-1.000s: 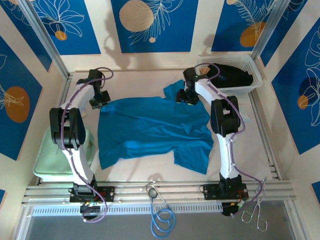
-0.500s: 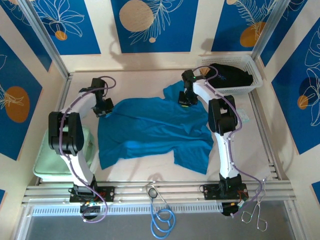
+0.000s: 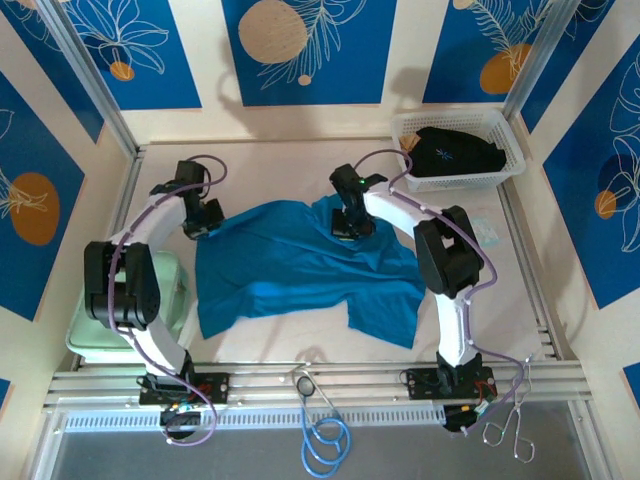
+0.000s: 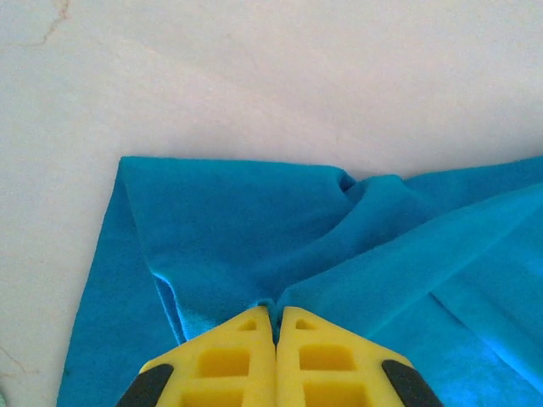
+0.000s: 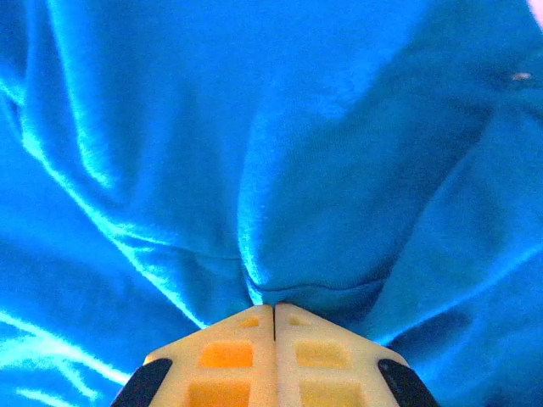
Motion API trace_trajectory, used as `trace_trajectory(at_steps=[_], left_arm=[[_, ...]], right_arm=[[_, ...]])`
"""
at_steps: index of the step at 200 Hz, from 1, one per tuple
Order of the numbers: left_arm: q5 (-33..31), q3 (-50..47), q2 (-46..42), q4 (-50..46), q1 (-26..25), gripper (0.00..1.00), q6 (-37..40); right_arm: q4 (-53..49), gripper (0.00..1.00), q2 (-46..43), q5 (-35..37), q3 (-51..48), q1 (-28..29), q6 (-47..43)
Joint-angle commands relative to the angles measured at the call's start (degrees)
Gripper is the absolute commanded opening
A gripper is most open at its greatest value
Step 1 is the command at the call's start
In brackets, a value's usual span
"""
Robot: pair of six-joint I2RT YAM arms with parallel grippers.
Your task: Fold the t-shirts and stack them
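Observation:
A teal-blue t-shirt (image 3: 300, 260) lies spread and rumpled on the table's middle. My left gripper (image 3: 203, 226) is shut on its far left corner; in the left wrist view the yellow jaws (image 4: 276, 318) pinch a ridge of the teal cloth (image 4: 254, 229). My right gripper (image 3: 343, 230) is shut on the shirt's far right part, drawn over the cloth; in the right wrist view its jaws (image 5: 274, 312) grip a fold of the teal shirt (image 5: 280, 170). A black t-shirt (image 3: 455, 152) with a small pale mark lies in the white mesh basket (image 3: 510, 150) at the far right.
A pale green plastic bin (image 3: 90, 330) sits at the left edge beside the left arm. Metal rails run along the near edge, with a blue cable loop (image 3: 325, 440) and metal tongs (image 3: 510, 425) beyond them. Bare table (image 3: 290, 165) lies behind the shirt.
The right gripper closed on the shirt's far right part and pulled it leftward over the cloth. The left gripper stayed shut on the left corner and shifted slightly.

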Motion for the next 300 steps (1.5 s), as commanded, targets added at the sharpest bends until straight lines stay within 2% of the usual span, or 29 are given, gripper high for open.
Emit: trace_trajectory(at_steps=[1, 24, 39, 60, 81, 95, 116, 152, 167, 214, 300], left_arm=[[-0.48, -1.29, -1.75, 0.06, -0.39, 0.0, -0.3], [0.06, -1.98, -2.0, 0.39, -0.38, 0.0, -0.17], [0.32, -2.44, -2.36, 0.77, -0.39, 0.01, 0.02], [0.98, -2.83, -2.75, 1.16, -0.42, 0.01, 0.4], [1.53, -2.8, -2.9, 1.18, -0.43, 0.01, 0.6], [1.77, -2.88, -3.03, 1.31, -0.55, 0.01, 0.67], [2.39, -3.13, -2.99, 1.77, -0.73, 0.01, 0.66], [2.7, -3.05, -1.95, 1.8, -1.34, 0.01, 0.62], [2.63, -2.74, -1.68, 1.74, -1.66, 0.01, 0.68], [2.43, -2.01, -1.13, 1.65, -2.93, 0.01, 0.63], [2.0, -1.74, -0.43, 1.9, -4.07, 0.0, 0.64]], right_arm=[[-0.71, 0.11, -0.86, 0.07, -1.24, 1.31, 3.88], [-3.34, 0.33, -1.12, 1.4, 1.35, 0.6, 3.11], [-5.13, 0.44, -1.72, 1.9, 4.61, -0.95, 1.79], [-7.36, 0.52, -0.88, 1.54, 10.76, -4.06, -0.78], [-9.21, 0.51, 3.44, 0.6, 19.16, -7.62, -4.2], [-9.72, 0.45, 8.14, -1.3, 24.71, -9.91, -6.73], [-10.43, 0.43, 16.0, -4.14, 33.56, -12.22, -9.41], [-17.02, 0.42, 30.69, -3.4, 53.4, -13.34, -13.18], [-18.66, 0.42, 34.47, -2.76, 58.55, -13.51, -13.96], [-16.58, 0.43, 35.26, -3.67, 55.77, -13.32, -13.03], [-18.58, 0.43, 34.76, -2.37, 53.61, -11.17, -11.79]])
